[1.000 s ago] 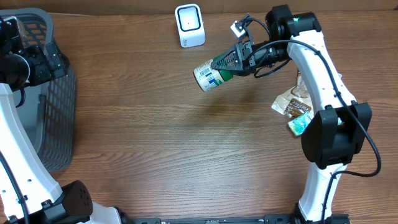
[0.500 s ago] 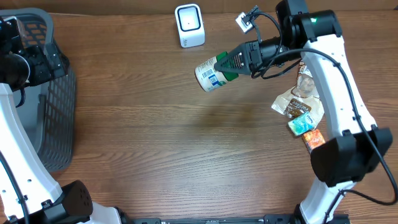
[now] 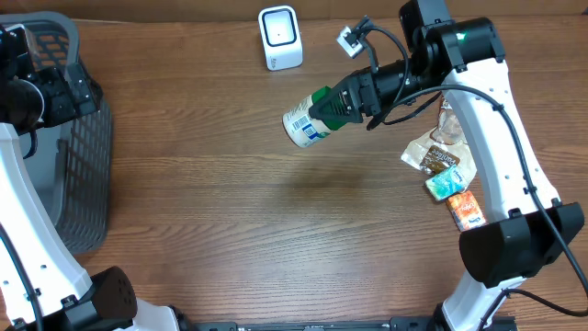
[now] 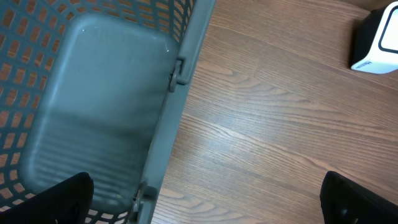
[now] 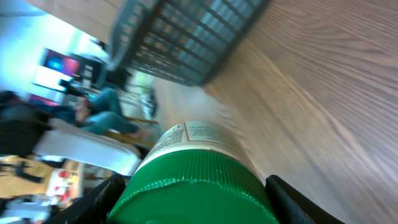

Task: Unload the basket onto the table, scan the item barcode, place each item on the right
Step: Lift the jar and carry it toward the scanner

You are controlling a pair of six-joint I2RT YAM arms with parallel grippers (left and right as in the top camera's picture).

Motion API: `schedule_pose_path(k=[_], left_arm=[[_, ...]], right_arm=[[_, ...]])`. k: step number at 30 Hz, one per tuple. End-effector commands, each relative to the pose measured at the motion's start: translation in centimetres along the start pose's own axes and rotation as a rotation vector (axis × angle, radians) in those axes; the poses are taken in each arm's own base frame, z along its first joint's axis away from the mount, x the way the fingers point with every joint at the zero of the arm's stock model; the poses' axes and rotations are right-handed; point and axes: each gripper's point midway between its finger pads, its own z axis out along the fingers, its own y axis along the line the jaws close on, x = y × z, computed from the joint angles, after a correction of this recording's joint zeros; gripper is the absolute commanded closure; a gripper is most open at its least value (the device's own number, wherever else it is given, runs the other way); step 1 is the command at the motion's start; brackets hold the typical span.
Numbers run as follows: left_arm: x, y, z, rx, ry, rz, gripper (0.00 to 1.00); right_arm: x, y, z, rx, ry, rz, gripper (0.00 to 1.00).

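Note:
The item is a canister (image 3: 306,124) with a green lid (image 5: 199,186) and a white label that carries a barcode. My right gripper (image 3: 344,101) is shut on its lid end and holds it in the air, tilted down to the left, just below and to the right of the white scanner (image 3: 279,37). In the right wrist view the black fingers (image 5: 93,205) flank the lid on both sides. My left gripper (image 4: 208,208) hangs open and empty over the rim of the grey basket (image 4: 180,74) at the far left.
The grey mesh basket (image 3: 64,156) stands at the table's left edge. Several snack packets (image 3: 446,170) lie at the right beside the right forearm. The scanner (image 4: 379,40) also shows at the upper right in the left wrist view.
The right arm has swung its wrist, so the canister tilts more steeply and sits slightly higher. The left arm has not moved.

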Motion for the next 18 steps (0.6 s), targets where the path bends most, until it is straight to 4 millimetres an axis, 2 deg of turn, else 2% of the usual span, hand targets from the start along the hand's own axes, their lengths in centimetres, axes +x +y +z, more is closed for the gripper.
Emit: schedule_pose_path(k=[1, 6, 9, 14, 18], left_arm=[[-0.1, -0.1, 0.1, 0.004, 0.001, 0.02, 0.01], [-0.1, -0.1, 0.1, 0.004, 0.001, 0.02, 0.01], [-0.1, -0.1, 0.1, 0.004, 0.001, 0.02, 0.0], [-0.1, -0.1, 0.1, 0.004, 0.001, 0.02, 0.0], [-0.1, -0.1, 0.1, 0.004, 0.001, 0.02, 0.0]], right_arm=[[-0.1, 0.8, 1.0, 0.142, 0.045, -0.037, 0.39], [-0.1, -2.7, 3.1, 0.493, 0.101, -0.013, 0.39], [-0.8, -4.5, 3.2, 0.694, 0.084, -0.02, 0.39], [-3.5, -6.8, 3.3, 0.924, -0.013, -0.111, 0.4], [-6.8, -8.7, 2.5, 1.082, -0.146, -0.208, 0.43]])
